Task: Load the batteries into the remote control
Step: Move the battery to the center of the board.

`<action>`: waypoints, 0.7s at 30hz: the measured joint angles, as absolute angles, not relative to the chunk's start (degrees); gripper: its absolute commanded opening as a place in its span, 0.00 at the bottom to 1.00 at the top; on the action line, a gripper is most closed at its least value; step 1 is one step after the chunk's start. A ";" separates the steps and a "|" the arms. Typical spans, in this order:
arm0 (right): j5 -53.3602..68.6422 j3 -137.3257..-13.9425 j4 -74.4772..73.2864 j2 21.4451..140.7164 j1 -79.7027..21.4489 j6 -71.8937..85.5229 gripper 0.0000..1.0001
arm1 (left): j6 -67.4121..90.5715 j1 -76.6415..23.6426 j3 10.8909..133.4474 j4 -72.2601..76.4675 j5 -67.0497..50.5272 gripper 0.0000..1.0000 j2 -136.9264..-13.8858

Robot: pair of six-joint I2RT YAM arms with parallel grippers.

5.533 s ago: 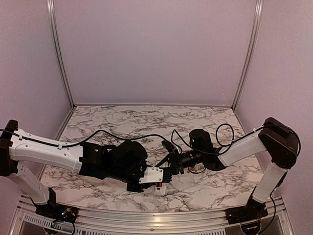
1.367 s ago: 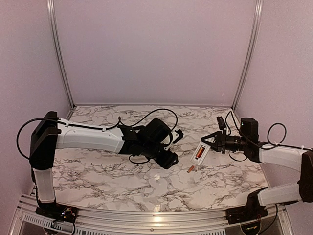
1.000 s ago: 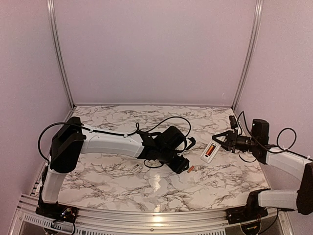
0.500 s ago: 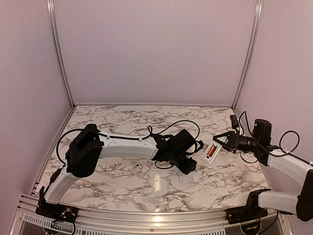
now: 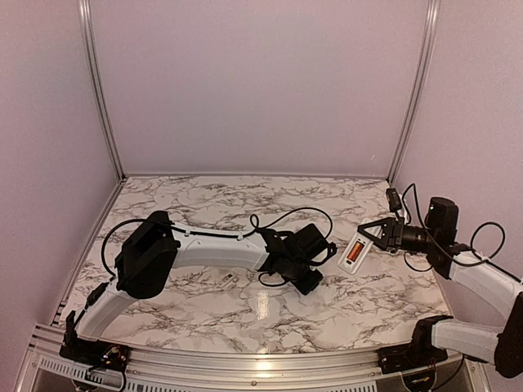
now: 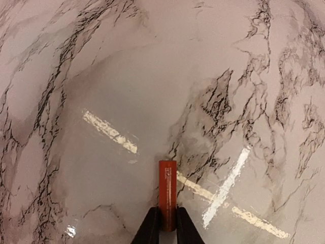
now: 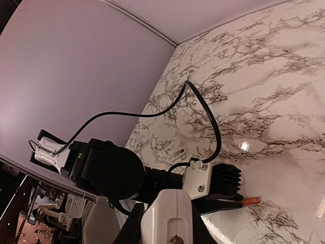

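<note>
**A:** Why are the left jaws low on the desk (image 6: 127,61)?

**B:** They're closed on the near end of the loose battery (image 6: 167,193). The rest lies flat ahead of them, likely so the free end can enter first.

**A:** And the remote control (image 5: 360,239)?

**B:** It's clamped in the right jaws, lifted off the desk and well apart from the left jaws. Its bay faces up with one orange cell (image 5: 353,252) seated, and I'd say it's presented for the second.

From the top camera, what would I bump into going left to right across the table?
left arm's black elbow, small white piece, left arm's black wrist, remote control, right arm's white forearm
</note>
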State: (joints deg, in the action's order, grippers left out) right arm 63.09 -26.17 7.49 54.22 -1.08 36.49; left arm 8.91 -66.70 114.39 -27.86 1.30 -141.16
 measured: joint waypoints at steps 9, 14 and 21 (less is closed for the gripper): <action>63.96 -26.17 8.32 54.15 -1.48 36.38 0.00 | 9.85 -65.80 99.26 -29.65 4.05 0.00 -130.76; 63.99 -26.17 10.63 54.33 -5.32 36.38 0.00 | 11.62 -65.41 84.97 -30.98 4.01 0.00 -120.36; 64.05 -26.22 16.67 54.87 -11.90 36.36 0.00 | 15.31 -65.36 71.44 -32.03 3.27 0.01 -110.28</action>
